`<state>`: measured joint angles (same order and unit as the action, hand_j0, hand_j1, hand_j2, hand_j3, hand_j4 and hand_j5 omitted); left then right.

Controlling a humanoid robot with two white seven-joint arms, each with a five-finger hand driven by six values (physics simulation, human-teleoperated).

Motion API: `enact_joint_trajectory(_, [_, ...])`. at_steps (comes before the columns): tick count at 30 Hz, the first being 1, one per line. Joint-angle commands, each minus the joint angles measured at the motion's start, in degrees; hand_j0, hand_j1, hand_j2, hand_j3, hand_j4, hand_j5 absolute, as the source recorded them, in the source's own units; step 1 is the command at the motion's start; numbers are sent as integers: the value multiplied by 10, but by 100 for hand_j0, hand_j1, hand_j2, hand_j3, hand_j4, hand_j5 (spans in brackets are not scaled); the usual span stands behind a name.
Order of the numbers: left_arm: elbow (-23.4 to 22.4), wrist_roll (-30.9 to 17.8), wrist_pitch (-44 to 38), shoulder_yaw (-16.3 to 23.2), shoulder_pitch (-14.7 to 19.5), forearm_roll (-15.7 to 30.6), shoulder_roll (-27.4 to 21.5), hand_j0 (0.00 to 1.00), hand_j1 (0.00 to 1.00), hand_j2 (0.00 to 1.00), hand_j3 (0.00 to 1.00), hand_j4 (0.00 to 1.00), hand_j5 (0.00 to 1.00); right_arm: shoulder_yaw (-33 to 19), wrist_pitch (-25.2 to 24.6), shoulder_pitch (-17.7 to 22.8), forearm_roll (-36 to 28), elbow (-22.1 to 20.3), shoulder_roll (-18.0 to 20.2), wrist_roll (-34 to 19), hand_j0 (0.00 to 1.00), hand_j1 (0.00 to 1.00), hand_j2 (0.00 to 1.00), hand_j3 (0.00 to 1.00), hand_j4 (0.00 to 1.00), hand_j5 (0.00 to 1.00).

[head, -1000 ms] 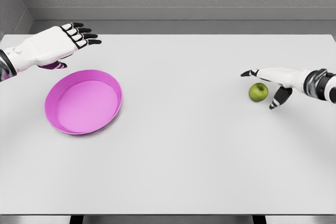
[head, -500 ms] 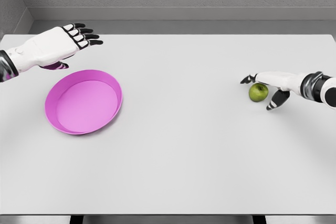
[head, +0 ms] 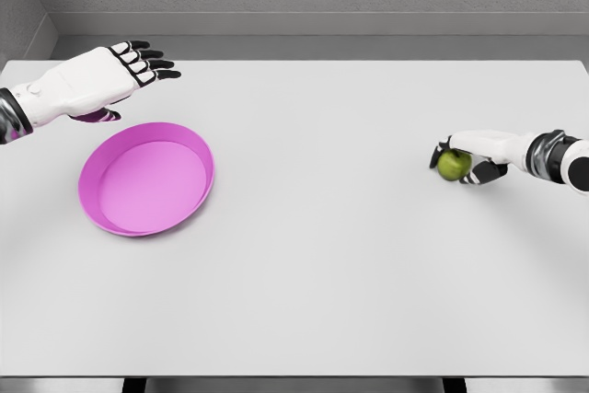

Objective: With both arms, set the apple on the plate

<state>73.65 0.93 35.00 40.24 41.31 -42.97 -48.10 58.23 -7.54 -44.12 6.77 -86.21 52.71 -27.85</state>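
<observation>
Head view shows a wide pale grey table seen from above, with a grey wall behind it. At the right side of the table lies a small green apple. The right hand comes in from the right edge, its white forearm and dark wrist joint showing at the frame's border. Its fingers are curled over and around the apple: white knuckles arch across the top of the fruit, one dark fingertip presses at the apple's left side, and other dark tips wrap in on its right. The hand has closed on the apple, which sits at table level; whether it is touching the surface or slightly raised cannot be told.

Well apart from it, on the left half of the table, rests a shallow magenta plate, round with a raised rim and nothing inside it. The left hand reaches in from the left edge and hangs above the table just behind the plate's far rim, near it but not touching. Its palm faces down, its black-tipped fingers stretched out straight toward the right and slightly fanned, holding nothing. The thumb shows below the palm, tinted purple by the plate's colour
</observation>
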Motion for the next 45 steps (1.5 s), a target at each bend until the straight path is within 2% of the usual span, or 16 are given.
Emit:
enact_joint_trajectory(1, [0,0,0,-1,0,3,0,100,100,100,100,100,100,2,0,0,0,0,0,-2,54,54,54,54,54,54])
enact_joint_trajectory(7, [0,0,0,-2,0,5,-1,100,100,100,100,100,100,1,0,-5,0,-3,0,-2,50,50,50,50,50,50])
enact_joint_trajectory(17, [0,0,0,-3,0,6,-2,100,100,100,100,100,100,1,3,-28,0,-7,1,-4,50,50,50,50,50,50])
enact_joint_trajectory(25, [0,0,0,-5,0,6,-4,100,100,100,100,100,100,1,5,-38,2,-42,0,-4,50,50,50,50,50,50])
enact_joint_trajectory(29, [0,0,0,-5,0,7,-5,100,100,100,100,100,100,1,5,-38,2,-77,-1,-4,50,50,50,50,50,50])
enact_joint_trajectory(32, [0,0,0,-5,0,7,-5,100,100,100,100,100,100,1,5,-38,2,-83,-16,-4,50,50,50,50,50,50])
enact_joint_trajectory(41, [1,0,0,-6,0,7,-5,100,100,100,100,100,100,3,6,-37,2,-142,-44,-7,50,50,50,50,50,50])
enact_joint_trajectory(45, [0,0,0,-6,0,7,-5,100,100,100,100,100,100,4,6,-37,2,-142,-72,-15,50,50,50,50,50,50])
